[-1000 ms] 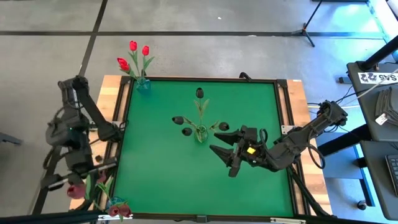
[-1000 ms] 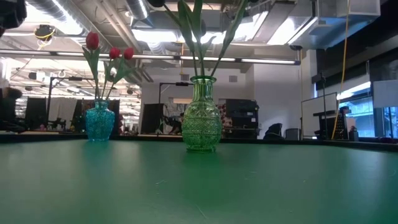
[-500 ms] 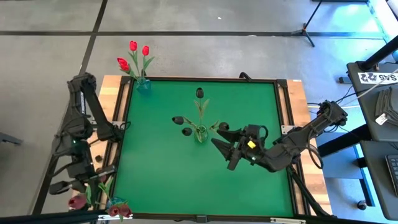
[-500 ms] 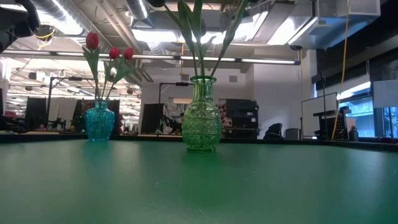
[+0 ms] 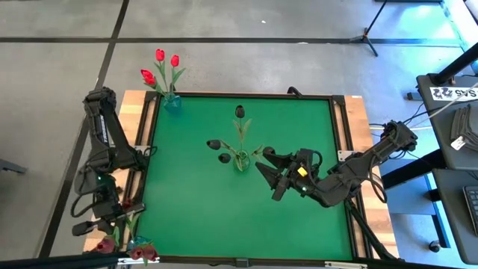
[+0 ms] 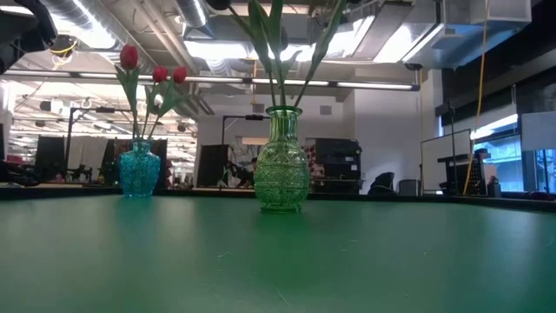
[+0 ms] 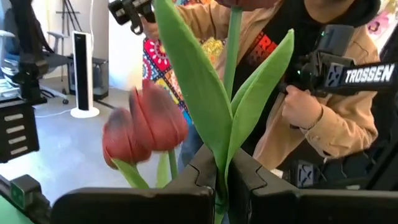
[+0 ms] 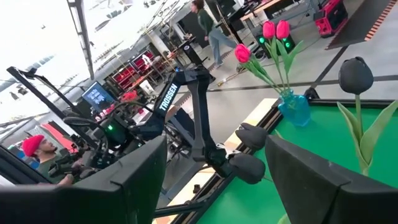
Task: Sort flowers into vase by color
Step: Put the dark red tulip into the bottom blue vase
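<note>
From above, the left gripper point(image 5: 104, 226) was hard to pick out: it hung off the table's near-left corner, over the wooden edge, lost in a tangle of stems and maroon heads by a third vase point(image 5: 139, 246) cut off at the picture's bottom. Its wrist camera was plainer: the two dark fingers point(image 7: 193, 180) were pressed together on the green stem of a maroon tulip point(image 7: 231, 93), which rose upright between them with two long leaves; its head was cut off at the frame's top. A second maroon head point(image 7: 144, 127) blurred beside it. Behind stood a person in a tan jacket point(image 7: 339, 124).

A second earlier that arm had been higher along the left edge; it had since come down, carrying the flower with it. The right gripper point(image 5: 272, 173) had edged slightly toward the green vase point(image 5: 240, 160) and stayed with its jaws wide apart, holding nothing, just right of the vase.

The near-black tulips point(image 5: 240, 112) splayed outward from the green vase mid-table. The red tulips point(image 5: 160, 55) leaned away from the blue vase point(image 5: 172, 100) at the far-left corner.
</note>
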